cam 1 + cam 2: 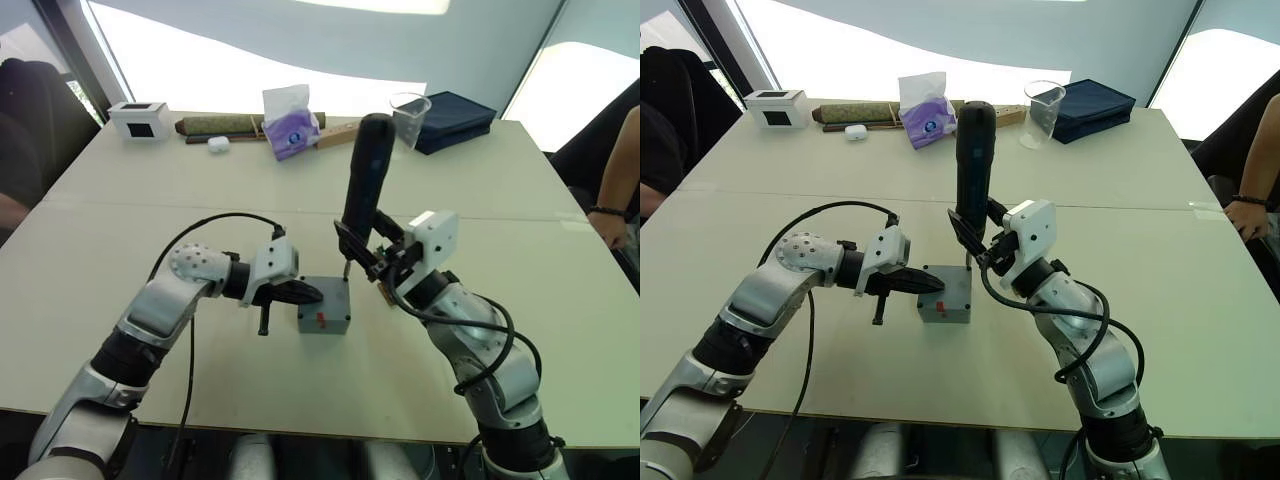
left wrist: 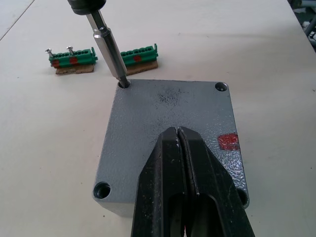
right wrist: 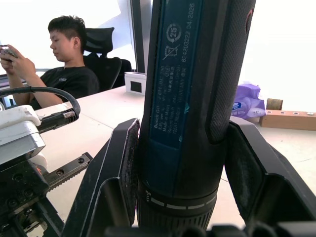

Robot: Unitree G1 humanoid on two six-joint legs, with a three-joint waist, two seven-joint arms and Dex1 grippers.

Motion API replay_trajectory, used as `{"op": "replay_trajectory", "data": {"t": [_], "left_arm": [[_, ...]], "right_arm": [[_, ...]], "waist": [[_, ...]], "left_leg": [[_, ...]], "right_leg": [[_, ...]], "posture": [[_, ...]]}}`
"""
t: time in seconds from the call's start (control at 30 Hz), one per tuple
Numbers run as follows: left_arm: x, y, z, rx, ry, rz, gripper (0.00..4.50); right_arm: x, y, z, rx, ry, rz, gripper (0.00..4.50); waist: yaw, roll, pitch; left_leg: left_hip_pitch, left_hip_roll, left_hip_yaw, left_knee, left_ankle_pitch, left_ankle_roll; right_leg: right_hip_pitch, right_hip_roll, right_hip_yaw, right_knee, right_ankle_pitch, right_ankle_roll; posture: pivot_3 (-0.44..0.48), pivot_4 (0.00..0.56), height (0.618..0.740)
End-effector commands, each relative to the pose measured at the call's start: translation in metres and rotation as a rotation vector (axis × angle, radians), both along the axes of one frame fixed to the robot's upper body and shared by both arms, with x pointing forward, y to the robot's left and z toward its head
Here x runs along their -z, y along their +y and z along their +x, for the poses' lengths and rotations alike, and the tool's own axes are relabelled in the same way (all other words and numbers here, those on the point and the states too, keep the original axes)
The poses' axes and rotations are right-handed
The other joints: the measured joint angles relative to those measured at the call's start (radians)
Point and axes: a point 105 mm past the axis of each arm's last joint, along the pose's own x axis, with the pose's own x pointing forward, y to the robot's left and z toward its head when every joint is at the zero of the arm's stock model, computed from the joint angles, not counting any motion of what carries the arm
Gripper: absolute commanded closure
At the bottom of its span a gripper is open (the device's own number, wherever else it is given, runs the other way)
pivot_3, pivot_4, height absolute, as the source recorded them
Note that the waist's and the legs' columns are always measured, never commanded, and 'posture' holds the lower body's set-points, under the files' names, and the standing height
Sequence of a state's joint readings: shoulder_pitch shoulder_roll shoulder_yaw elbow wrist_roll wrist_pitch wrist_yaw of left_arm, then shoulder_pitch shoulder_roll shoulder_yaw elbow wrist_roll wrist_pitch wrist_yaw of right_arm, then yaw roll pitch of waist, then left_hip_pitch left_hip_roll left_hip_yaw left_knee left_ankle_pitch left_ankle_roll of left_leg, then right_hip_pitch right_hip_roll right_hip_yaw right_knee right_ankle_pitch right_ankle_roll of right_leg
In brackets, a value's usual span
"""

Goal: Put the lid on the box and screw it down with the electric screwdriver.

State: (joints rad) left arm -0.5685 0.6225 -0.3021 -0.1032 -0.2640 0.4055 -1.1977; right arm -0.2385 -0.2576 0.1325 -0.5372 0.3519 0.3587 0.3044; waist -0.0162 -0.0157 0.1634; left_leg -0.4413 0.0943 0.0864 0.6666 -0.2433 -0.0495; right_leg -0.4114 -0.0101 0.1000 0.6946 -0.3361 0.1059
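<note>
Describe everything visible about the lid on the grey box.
The lid is a square grey plate with a speckled, cast-looking face, a red mark near one edge and round screw holes at its corners. It lies flat on the box. The left gripper, fingers shut, presses on it; the electric screwdriver has its bit in one corner hole.

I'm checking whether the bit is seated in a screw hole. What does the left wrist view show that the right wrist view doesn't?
Left wrist view alone: the lid on the box, the metal bit standing in a corner hole, the shut left gripper on the lid, green terminal blocks beyond. Right wrist view alone: the right gripper clamping the tool's black body, a seated person. Both: the electric screwdriver.
</note>
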Motion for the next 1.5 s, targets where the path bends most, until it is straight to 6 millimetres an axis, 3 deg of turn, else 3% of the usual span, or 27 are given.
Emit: {"op": "replay_trajectory", "data": {"t": [0.03, 0.67, 1.03, 1.5], "left_arm": [[0.004, -0.001, 0.000, -0.005, -0.001, 0.033, 4.50], [0.008, -0.002, 0.001, -0.021, 0.008, 0.036, 4.50], [0.010, -0.005, -0.001, -0.020, 0.017, 0.032, 4.50], [0.009, -0.006, 0.000, -0.015, 0.016, 0.031, 4.50]], "right_arm": [[-0.018, 0.000, -0.010, -0.016, -0.103, 0.011, 2.60], [0.017, 0.008, -0.008, -0.074, 0.054, -0.018, 2.60], [-0.006, 0.003, -0.004, -0.014, -0.054, 0.054, 2.60], [-0.003, 0.002, -0.004, 0.015, -0.072, 0.039, 2.60]], "waist": [[0.000, 0.000, 0.000], [-0.001, 0.000, -0.002], [0.000, 0.000, -0.002], [0.001, 0.000, -0.002]], "left_leg": [[0.000, 0.000, 0.000, 0.000, 0.000, 0.000], [0.004, 0.000, 0.000, 0.000, 0.000, 0.000], [0.005, 0.000, 0.000, 0.000, 0.000, 0.000], [0.005, 0.000, 0.000, 0.000, 0.000, 0.000]], "right_leg": [[0.000, 0.000, 0.000, 0.000, 0.000, 0.000], [0.004, 0.000, 0.000, 0.000, 0.000, 0.000], [0.005, 0.000, 0.000, 0.000, 0.000, 0.000], [0.005, 0.000, 0.000, 0.000, 0.000, 0.000]], "posture": [[0.000, 0.150, 0.721], [0.000, 0.150, 0.721], [0.000, 0.150, 0.721], [0.000, 0.150, 0.721]]}}
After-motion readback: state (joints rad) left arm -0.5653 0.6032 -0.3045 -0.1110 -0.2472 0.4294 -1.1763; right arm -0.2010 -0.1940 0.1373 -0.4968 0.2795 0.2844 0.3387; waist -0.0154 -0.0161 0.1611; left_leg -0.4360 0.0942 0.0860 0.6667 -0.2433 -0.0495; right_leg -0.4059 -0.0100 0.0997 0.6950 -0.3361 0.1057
